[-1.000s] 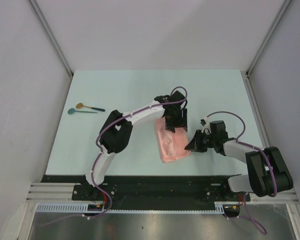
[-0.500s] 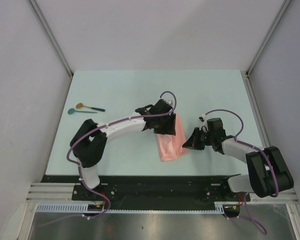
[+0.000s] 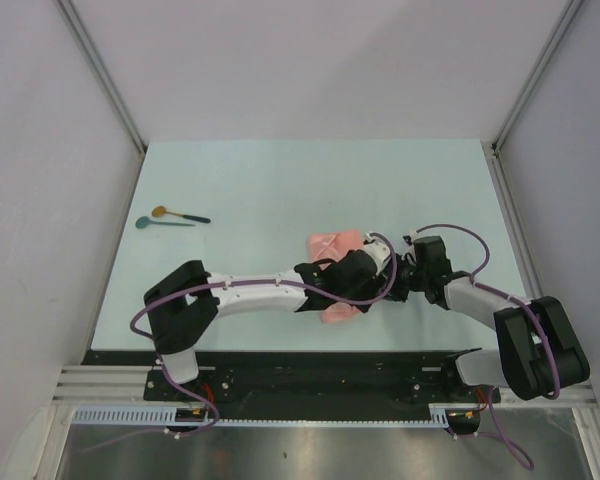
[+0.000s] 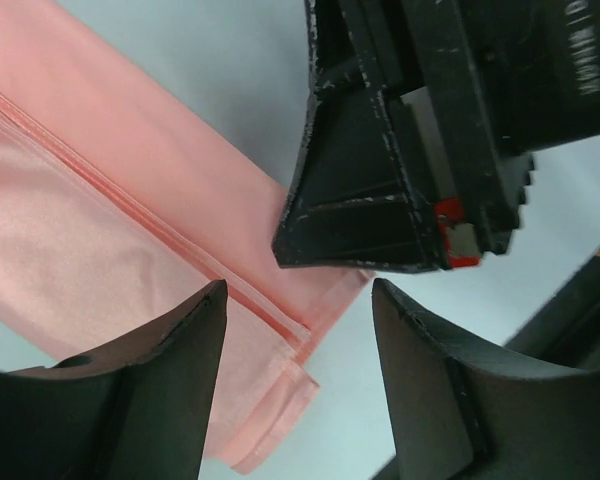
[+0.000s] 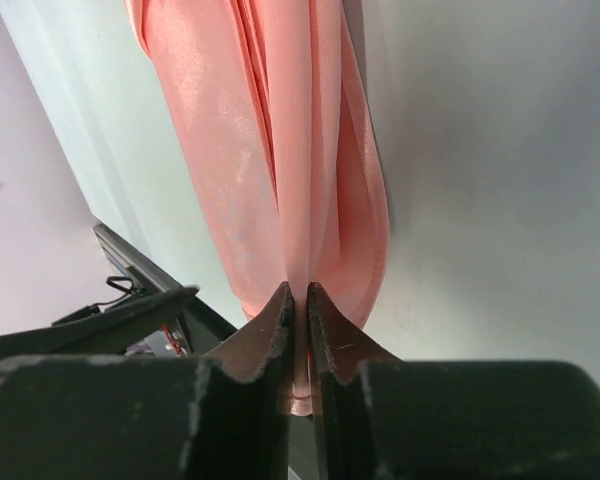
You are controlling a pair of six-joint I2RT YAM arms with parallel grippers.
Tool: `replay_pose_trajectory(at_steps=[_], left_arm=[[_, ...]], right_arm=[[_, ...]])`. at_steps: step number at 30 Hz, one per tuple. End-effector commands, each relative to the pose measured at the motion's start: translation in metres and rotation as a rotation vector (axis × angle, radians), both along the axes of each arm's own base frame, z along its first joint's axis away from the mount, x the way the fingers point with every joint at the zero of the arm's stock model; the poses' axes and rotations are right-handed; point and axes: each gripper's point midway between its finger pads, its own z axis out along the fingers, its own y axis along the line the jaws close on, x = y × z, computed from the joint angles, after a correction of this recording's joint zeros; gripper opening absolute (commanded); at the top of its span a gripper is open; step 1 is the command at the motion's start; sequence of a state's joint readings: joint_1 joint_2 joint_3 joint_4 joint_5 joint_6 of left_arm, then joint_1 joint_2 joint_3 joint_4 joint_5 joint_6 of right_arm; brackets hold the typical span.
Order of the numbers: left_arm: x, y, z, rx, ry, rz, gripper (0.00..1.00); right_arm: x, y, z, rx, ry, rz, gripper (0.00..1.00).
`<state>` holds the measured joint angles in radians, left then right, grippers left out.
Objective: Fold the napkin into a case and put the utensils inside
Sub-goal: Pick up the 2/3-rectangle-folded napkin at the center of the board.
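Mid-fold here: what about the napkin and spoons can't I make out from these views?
1. Top view: the left arm covers the middle of the napkin, hiding its fold shape.
2. Right wrist: the right gripper, shut on the cloth, hides how many layers it pinches.
3. Left wrist: the napkin runs off the left edge.
4. Top view: the spoons are too small to tell which way their bowls face.

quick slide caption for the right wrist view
Right claw pinched shut on a layered edge of the folded salmon-pink napkin, over the pale table.
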<state>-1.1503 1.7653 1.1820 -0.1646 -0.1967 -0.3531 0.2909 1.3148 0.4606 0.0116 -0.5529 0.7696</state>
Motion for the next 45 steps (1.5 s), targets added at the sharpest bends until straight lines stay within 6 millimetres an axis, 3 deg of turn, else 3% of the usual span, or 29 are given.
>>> replay_pose_trajectory(at_steps=[1, 5, 8, 11, 12, 15, 20, 27, 28, 30, 35, 39, 40, 41, 42, 43, 45], left_arm=[[0.021, -0.008, 0.004, 0.045, -0.123, 0.0, 0.64], [0.017, -0.012, -0.001, 0.057, -0.099, -0.014, 0.64], [0.011, -0.011, -0.005, 0.05, -0.087, -0.023, 0.66], [0.005, -0.012, -0.013, 0.062, -0.072, -0.04, 0.68], [0.003, -0.014, -0.014, 0.066, -0.067, -0.045, 0.68], [-0.001, -0.018, -0.018, 0.088, -0.077, -0.064, 0.7], [-0.004, -0.025, -0.02, 0.15, -0.125, -0.084, 0.72], [0.003, -0.024, -0.04, 0.267, -0.141, -0.041, 0.7], [0.002, -0.019, -0.049, 0.304, -0.133, -0.037, 0.69], [0.006, -0.024, -0.047, 0.31, -0.133, -0.028, 0.68], [0.006, -0.024, -0.053, 0.339, -0.122, -0.017, 0.61], [0.008, -0.021, -0.047, 0.334, -0.132, 0.008, 0.33], [0.008, -0.019, -0.047, 0.325, -0.134, 0.01, 0.29], [0.008, -0.017, -0.044, 0.309, -0.136, 0.016, 0.27], [0.008, -0.018, -0.03, 0.268, -0.146, 0.02, 0.25], [0.006, -0.015, -0.032, 0.254, -0.142, 0.019, 0.24], [0.007, -0.012, -0.018, 0.207, -0.145, 0.035, 0.22]], right_arm=[[0.006, 0.002, 0.015, 0.025, -0.014, -0.034, 0.15], [0.004, 0.004, 0.017, 0.06, -0.005, -0.036, 0.2], [0.008, -0.002, 0.02, 0.079, -0.017, -0.054, 0.35], [0.014, -0.022, 0.019, 0.038, -0.022, -0.101, 0.52], [0.013, -0.028, 0.021, 0.019, -0.014, -0.114, 0.62], [0.02, -0.052, 0.02, -0.055, -0.016, -0.179, 0.7], [0.016, -0.088, 0.007, -0.191, 0.036, -0.303, 0.73], [0.012, -0.096, 0.006, -0.22, 0.048, -0.34, 0.73], [0.012, -0.096, 0.008, -0.219, 0.043, -0.339, 0.72], [0.012, -0.096, 0.01, -0.218, 0.035, -0.34, 0.72], [0.015, -0.098, 0.014, -0.226, 0.021, -0.344, 0.72], [0.02, -0.088, 0.018, -0.176, -0.033, -0.279, 0.73], [0.019, -0.081, 0.019, -0.138, -0.044, -0.245, 0.75], [0.02, -0.078, 0.019, -0.117, -0.052, -0.233, 0.82], [0.025, -0.074, 0.023, -0.093, -0.083, -0.221, 0.83], [0.024, -0.071, 0.024, -0.073, -0.085, -0.203, 0.84], [0.031, -0.067, 0.03, -0.04, -0.115, -0.198, 0.9]])
